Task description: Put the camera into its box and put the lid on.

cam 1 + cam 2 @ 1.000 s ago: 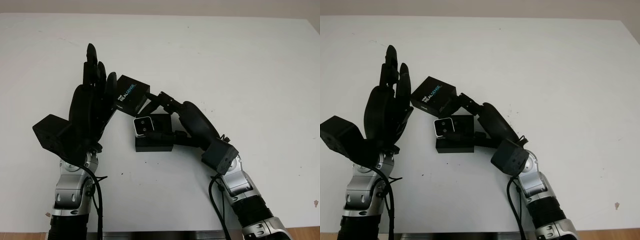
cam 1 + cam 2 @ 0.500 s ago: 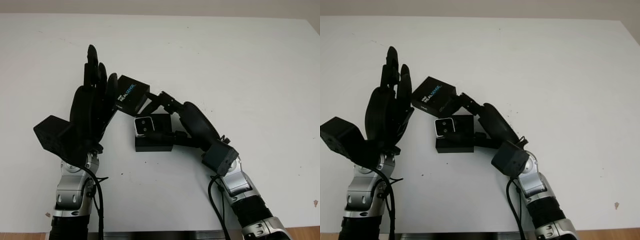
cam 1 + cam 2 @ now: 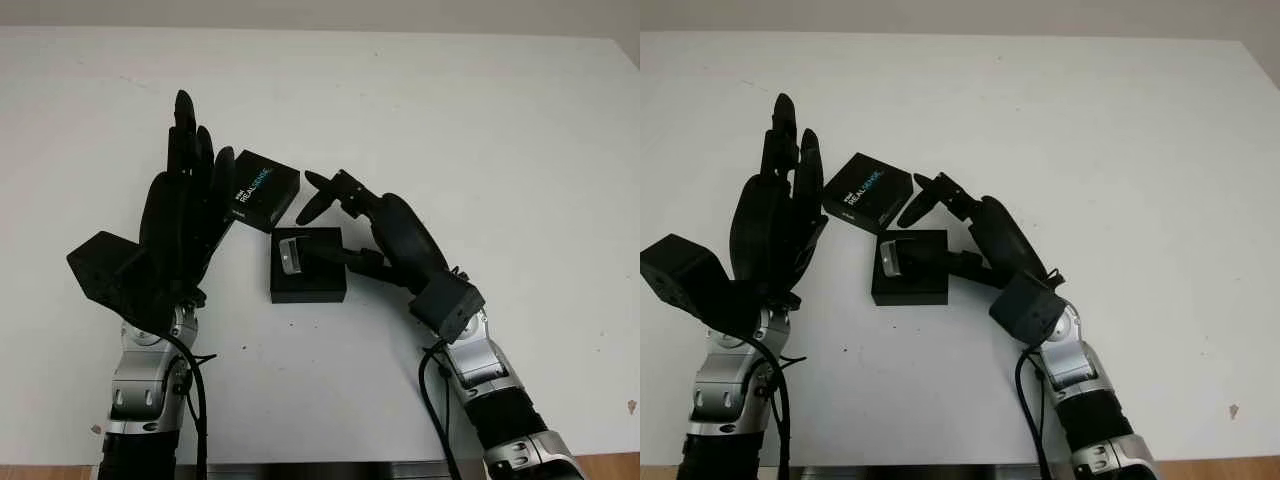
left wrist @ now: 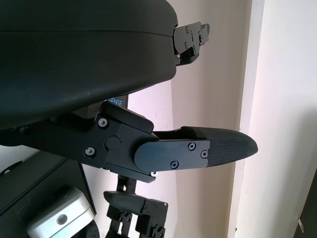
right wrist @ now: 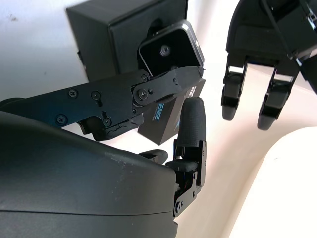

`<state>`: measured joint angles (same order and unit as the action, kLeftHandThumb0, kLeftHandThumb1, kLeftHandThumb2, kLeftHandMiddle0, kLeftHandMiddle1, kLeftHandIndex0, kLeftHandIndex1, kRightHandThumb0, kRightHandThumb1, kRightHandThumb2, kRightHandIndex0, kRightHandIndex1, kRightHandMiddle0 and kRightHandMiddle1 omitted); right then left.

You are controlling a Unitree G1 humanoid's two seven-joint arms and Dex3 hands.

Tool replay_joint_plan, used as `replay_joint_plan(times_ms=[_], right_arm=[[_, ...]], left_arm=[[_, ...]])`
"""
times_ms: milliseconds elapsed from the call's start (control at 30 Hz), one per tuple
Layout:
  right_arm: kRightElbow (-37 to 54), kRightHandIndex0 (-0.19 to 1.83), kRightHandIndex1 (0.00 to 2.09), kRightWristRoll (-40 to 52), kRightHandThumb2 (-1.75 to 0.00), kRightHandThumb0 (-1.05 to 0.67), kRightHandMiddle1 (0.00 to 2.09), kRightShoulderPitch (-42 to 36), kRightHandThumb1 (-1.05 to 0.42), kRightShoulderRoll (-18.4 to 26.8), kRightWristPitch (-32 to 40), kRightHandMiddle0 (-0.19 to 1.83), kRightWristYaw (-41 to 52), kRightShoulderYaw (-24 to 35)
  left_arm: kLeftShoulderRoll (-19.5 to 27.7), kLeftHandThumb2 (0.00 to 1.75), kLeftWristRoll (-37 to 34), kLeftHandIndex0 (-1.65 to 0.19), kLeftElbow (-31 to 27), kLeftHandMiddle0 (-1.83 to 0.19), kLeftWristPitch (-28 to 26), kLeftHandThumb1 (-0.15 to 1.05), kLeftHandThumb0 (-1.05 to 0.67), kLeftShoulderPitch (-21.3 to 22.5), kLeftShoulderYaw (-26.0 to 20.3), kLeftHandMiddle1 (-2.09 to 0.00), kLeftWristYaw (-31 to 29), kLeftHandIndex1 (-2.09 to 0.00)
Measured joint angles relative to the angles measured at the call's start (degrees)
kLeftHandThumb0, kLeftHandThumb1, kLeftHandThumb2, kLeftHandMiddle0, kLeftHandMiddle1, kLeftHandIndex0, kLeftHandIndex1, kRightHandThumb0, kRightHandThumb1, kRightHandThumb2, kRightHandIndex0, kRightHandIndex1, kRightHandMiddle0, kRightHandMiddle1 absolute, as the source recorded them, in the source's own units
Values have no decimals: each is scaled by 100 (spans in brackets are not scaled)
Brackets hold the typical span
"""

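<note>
The open black box sits mid-table. The silver camera lies tilted inside it at its left end. My right hand is open above the box: its thumb reaches across the box to the camera, and its other fingers are raised, clear of it. The right wrist view shows the camera just beyond that thumb. The black lid, printed REALSENSE, lies on the table behind the box. My left hand stands upright and open at the lid's left edge.
The white table stretches wide to the right and behind. Its far edge runs along the top of the eye views.
The camera has tipped from black face up to silver side up in the box. My right hand's upper fingers have lifted away and the lid lies as before. The left hand barely moved.
</note>
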<state>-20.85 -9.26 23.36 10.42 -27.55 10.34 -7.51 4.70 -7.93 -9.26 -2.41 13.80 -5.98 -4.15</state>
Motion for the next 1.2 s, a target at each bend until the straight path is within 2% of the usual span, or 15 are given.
replay_joint_plan(times_ms=[300,400,500,567,633,900,1200], right_arm=[[108,25,13,-17,-5,-45,135,-7,-98,186,390,33,269,46],[184,21,9,1,-5,-55,113,-7,-94,260,523,22,543,-20],[275,14,5,107,-5,-73,90,-7,-94,342,626,10,800,-28],[354,10,4,172,-4,-75,76,-6,-90,426,673,6,965,-20],[389,9,3,245,-4,-75,70,-6,-88,518,665,5,1077,6],[576,10,5,305,-5,-73,63,-180,-87,756,78,9,1152,118],[631,13,6,281,-6,-70,75,-279,-90,750,-95,18,1085,115]], left_arm=[[-5,45,10,19,0,19,-4,105,-79,0,4,0,29,0],[-7,45,8,19,0,19,-5,105,-79,0,7,0,31,0],[-12,45,9,19,0,19,-4,105,-79,0,9,0,46,0],[-13,46,8,19,0,19,-1,105,-78,0,9,0,52,0],[-15,46,7,19,0,19,2,105,-77,0,8,0,55,0],[-27,45,10,19,1,19,37,105,-79,0,11,0,87,0],[-27,46,22,19,8,19,42,105,-79,0,12,0,117,0]])
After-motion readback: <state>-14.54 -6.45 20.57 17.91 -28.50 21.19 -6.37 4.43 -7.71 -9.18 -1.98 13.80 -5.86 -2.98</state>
